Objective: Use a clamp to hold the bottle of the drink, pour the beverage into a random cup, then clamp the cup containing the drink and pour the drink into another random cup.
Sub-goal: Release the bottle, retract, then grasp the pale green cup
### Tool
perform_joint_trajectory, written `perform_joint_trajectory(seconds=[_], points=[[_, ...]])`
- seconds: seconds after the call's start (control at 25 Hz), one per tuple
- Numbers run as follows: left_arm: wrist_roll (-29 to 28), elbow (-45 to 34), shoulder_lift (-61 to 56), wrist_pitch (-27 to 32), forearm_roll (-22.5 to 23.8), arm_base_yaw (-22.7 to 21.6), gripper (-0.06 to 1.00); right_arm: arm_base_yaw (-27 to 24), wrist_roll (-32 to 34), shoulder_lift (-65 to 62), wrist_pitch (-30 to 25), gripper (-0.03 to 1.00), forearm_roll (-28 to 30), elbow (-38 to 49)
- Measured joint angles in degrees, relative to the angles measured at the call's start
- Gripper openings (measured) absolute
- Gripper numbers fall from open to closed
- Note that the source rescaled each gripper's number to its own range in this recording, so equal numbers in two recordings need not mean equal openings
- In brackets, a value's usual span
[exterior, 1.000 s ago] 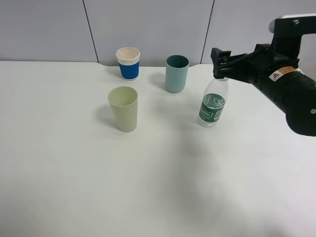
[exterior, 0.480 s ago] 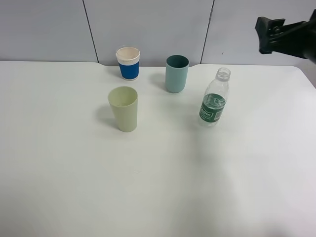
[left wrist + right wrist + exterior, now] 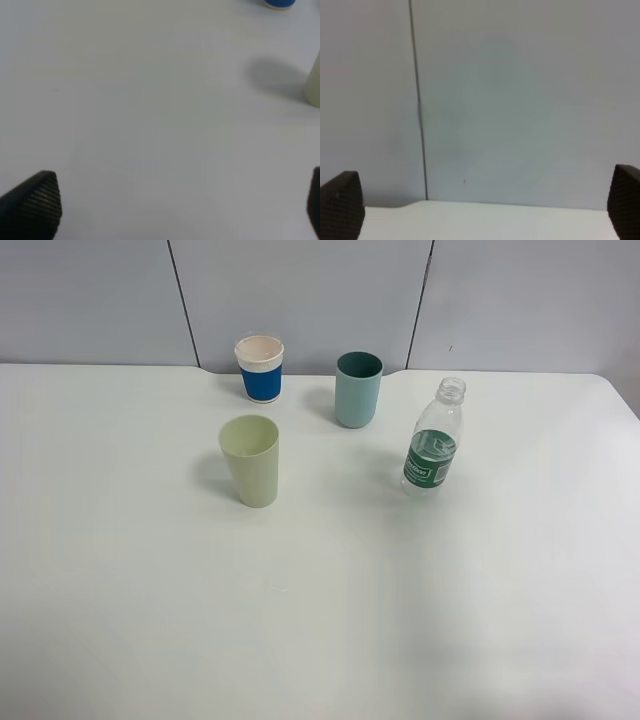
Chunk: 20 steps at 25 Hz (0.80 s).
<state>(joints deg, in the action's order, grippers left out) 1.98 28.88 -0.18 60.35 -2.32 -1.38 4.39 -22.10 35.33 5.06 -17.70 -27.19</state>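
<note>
Between the spread fingers (image 3: 35,202) of the left gripper (image 3: 180,200) lies only bare white table (image 3: 150,125); the jaws stand wide and hold nothing. Ahead of them, out past one fingertip, stands the pale cup (image 3: 315,82). Only a sliver of its wall shows, with its shadow on the table beside it. Farther ahead on that same side, the blue foot of the banded cup (image 3: 280,3) just shows.

The right gripper (image 3: 482,200) also has its jaws wide apart, with nothing between them. Beyond its fingers (image 3: 342,205) come the table's far edge and then the grey wall (image 3: 520,100), crossed by a dark upright seam.

From the high camera, everything on the table stands clear of both pairs of jaws. The pale cup is nearest, upright, left of the middle. The bottle (image 3: 433,445) stands upright and uncapped, well apart from it on the right and a little farther back, a green label round its middle. How much liquid is in it or in the pale cup cannot be told. The teal cup (image 3: 358,390) stands behind, near the bottle, and lies between it and the banded cup. The banded cup is farthest back, close to the wall and behind the pale cup. None of the four touch.
</note>
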Motion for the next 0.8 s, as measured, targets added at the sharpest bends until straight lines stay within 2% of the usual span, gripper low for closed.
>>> perform_joint_trajectory(seconds=[0.2,0.4,0.64,0.8], points=[[0.0,0.0,0.0,0.0,0.0,0.0,1.00,0.0,0.0,-13.3,-9.0,0.93,2.0,0.0],[0.0,0.0,0.0,0.0,0.0,0.0,1.00,-0.1,0.3,-24.7,-22.3,0.93,6.3,0.0],[0.0,0.0,0.0,0.0,0.0,0.0,1.00,-0.1,7.2,-34.3,-34.5,0.93,12.6,0.0],[0.0,0.0,0.0,0.0,0.0,0.0,1.00,-0.1,12.6,-35.4,-42.4,0.93,16.9,-0.6]])
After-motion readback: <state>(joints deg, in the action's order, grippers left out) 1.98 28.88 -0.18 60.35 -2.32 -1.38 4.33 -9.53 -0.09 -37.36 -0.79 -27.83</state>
